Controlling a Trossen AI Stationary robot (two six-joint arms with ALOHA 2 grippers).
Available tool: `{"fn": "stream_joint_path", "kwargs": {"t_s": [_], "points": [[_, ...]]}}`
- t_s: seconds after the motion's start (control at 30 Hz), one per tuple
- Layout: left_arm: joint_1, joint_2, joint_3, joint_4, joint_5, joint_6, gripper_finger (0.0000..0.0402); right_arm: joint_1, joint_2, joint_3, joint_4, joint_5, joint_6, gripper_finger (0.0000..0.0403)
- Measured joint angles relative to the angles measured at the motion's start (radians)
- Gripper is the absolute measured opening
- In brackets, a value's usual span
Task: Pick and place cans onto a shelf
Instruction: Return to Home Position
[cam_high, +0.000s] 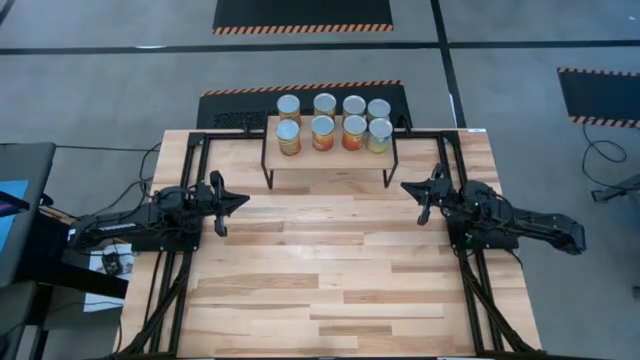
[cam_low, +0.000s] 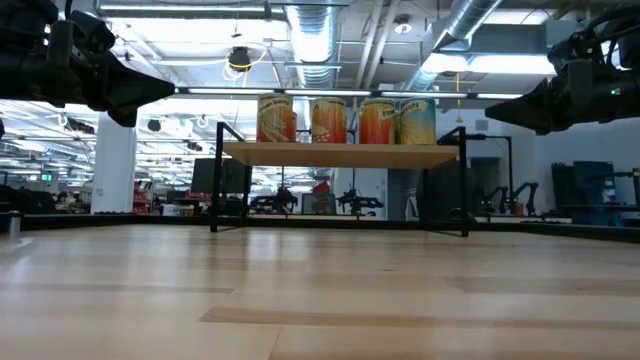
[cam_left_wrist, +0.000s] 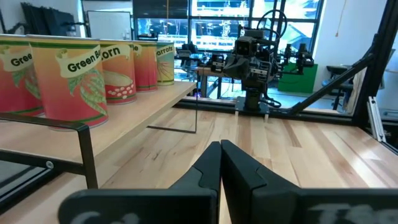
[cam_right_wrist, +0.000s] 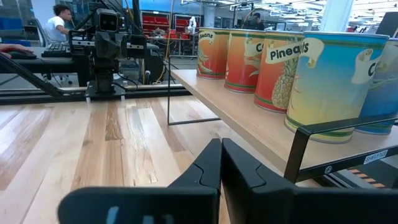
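Several cans (cam_high: 333, 122) with silver tops and orange, red and yellow labels stand upright in two rows on the light-wood shelf (cam_high: 330, 160) at the table's far middle; the low view shows them (cam_low: 345, 120) on the board (cam_low: 340, 153). My left gripper (cam_high: 243, 200) is shut and empty at the table's left side, to the left of the shelf. My right gripper (cam_high: 406, 186) is shut and empty at the table's right side, to the right of the shelf. Both hover above the table. The cans also show in the left wrist view (cam_left_wrist: 68, 78) and the right wrist view (cam_right_wrist: 336, 81).
The slatted wooden table (cam_high: 330, 290) spreads toward the near edge in front of the shelf. Black frame rails (cam_high: 470, 290) run along both sides. The shelf's thin black legs (cam_high: 268, 172) stand on the table. A person (cam_right_wrist: 59, 22) sits in the room behind.
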Motion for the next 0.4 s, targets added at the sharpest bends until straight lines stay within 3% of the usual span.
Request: {"fn": "stream_joint_path", "kwargs": {"t_s": [0.4], "points": [[0.000, 0.000, 0.000, 0.000, 0.000, 0.000, 0.0000, 0.000, 0.000, 0.000, 0.000, 0.000, 0.000, 0.0033]]}}
